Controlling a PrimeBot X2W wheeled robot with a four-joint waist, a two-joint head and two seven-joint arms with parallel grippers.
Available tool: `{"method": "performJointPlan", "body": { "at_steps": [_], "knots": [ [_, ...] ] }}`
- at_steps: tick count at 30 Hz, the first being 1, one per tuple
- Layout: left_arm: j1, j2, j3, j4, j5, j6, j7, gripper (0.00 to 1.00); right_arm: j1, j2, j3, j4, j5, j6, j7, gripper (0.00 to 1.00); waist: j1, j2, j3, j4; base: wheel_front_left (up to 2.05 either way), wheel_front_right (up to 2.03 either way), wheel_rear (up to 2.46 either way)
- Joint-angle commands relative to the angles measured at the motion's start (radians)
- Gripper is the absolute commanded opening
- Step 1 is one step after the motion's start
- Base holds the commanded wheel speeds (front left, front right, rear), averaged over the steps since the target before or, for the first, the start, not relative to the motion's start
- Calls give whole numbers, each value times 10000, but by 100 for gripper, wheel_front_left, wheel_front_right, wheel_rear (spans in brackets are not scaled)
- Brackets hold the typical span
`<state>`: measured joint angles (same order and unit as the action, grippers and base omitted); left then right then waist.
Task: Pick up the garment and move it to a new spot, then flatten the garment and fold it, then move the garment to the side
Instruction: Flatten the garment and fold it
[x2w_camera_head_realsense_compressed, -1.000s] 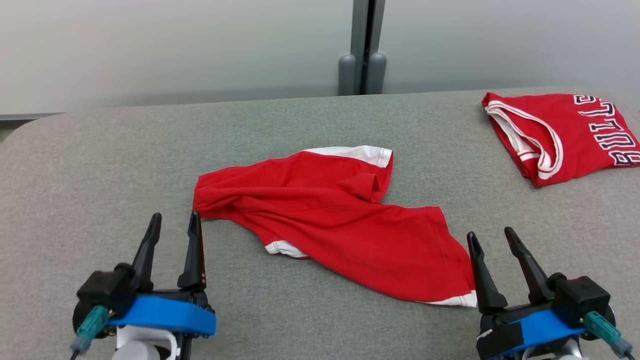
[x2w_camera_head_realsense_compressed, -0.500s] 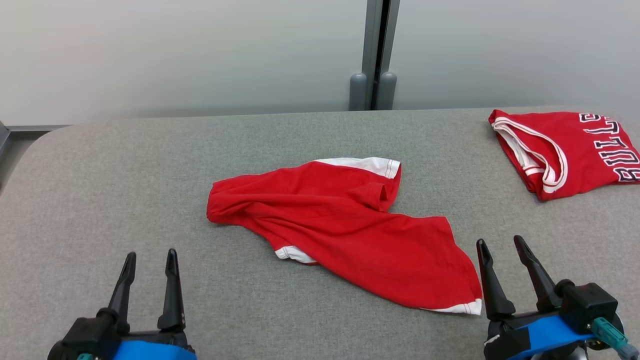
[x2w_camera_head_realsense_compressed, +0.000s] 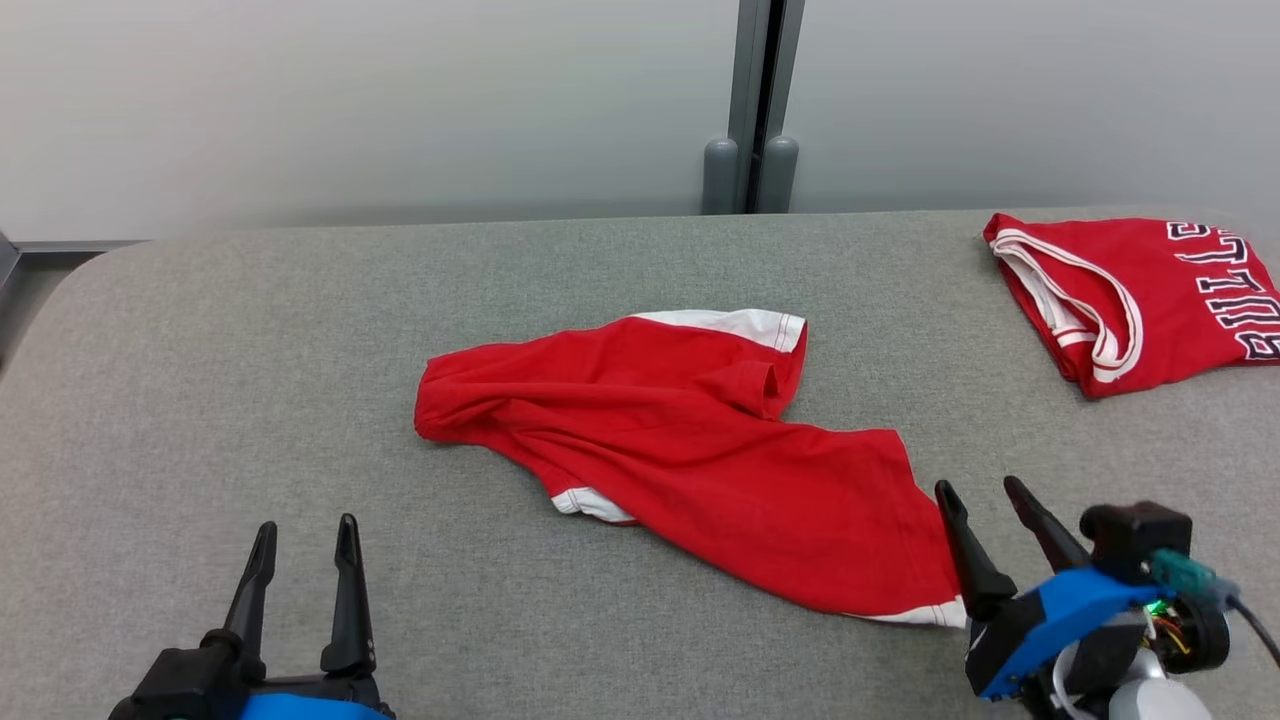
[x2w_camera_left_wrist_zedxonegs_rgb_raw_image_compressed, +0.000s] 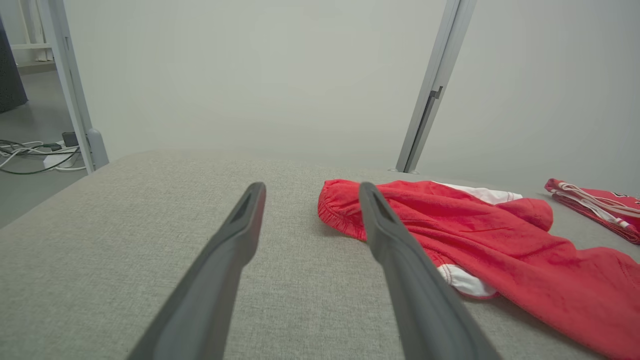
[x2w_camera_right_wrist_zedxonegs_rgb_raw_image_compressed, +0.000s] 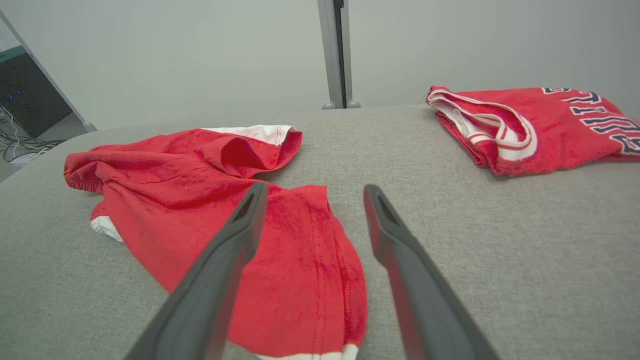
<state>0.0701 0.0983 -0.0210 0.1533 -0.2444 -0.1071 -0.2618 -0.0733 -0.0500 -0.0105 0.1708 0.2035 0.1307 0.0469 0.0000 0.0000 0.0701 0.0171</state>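
A crumpled red garment with white trim (x2w_camera_head_realsense_compressed: 680, 450) lies in the middle of the grey padded table (x2w_camera_head_realsense_compressed: 250, 380); it also shows as the red garment (x2w_camera_left_wrist_zedxonegs_rgb_raw_image_compressed: 480, 240) and the red garment (x2w_camera_right_wrist_zedxonegs_rgb_raw_image_compressed: 200, 200) in the wrist views. My left gripper (x2w_camera_head_realsense_compressed: 307, 532) stands open at the lower left, well short of the garment's left end, empty, as the left gripper (x2w_camera_left_wrist_zedxonegs_rgb_raw_image_compressed: 310, 192) confirms. My right gripper (x2w_camera_head_realsense_compressed: 980, 488) is open at the garment's near right corner, its left finger over the hem; the right gripper (x2w_camera_right_wrist_zedxonegs_rgb_raw_image_compressed: 312, 192) holds nothing.
A folded red jersey with white trim and dark lettering (x2w_camera_head_realsense_compressed: 1140, 295) lies at the far right of the table, seen too as the jersey (x2w_camera_right_wrist_zedxonegs_rgb_raw_image_compressed: 530, 127). A grey partition post (x2w_camera_head_realsense_compressed: 752, 105) stands behind the table. Cables (x2w_camera_left_wrist_zedxonegs_rgb_raw_image_compressed: 30, 152) lie on the floor past the left edge.
The left gripper has drawn back toward the near edge, away from the garment's left end. The right gripper has tilted and edged toward the garment's corner. The head camera has shifted.
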Motion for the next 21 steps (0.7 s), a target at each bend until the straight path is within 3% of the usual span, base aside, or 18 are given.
{"method": "performJointPlan", "body": {
  "at_steps": [1, 6, 10, 21],
  "knots": [
    [-73, -9, 25, -14, 64, -42, -36, 100, -274, -15, -140, 155, 133, 1, 488, 100, 0, 0, 27, 1, 0, 0, 0],
    [-208, -108, 6, -106, 146, -85, -36, 100, -1424, -6, -228, 757, 400, 3, 2909, 100, 0, 0, 251, 68, 0, 0, 0],
    [-336, -156, -8, -167, 185, -120, -36, 100, -2309, -12, -298, 1460, 622, 1, 4172, 100, 0, 0, 490, 159, 0, 0, 0],
    [-624, -207, -102, -126, 256, -183, -36, 100, -3990, -42, -371, 3842, 287, 3, 4525, 100, 0, 0, 916, 494, 0, 0, 0]
  ]
}}
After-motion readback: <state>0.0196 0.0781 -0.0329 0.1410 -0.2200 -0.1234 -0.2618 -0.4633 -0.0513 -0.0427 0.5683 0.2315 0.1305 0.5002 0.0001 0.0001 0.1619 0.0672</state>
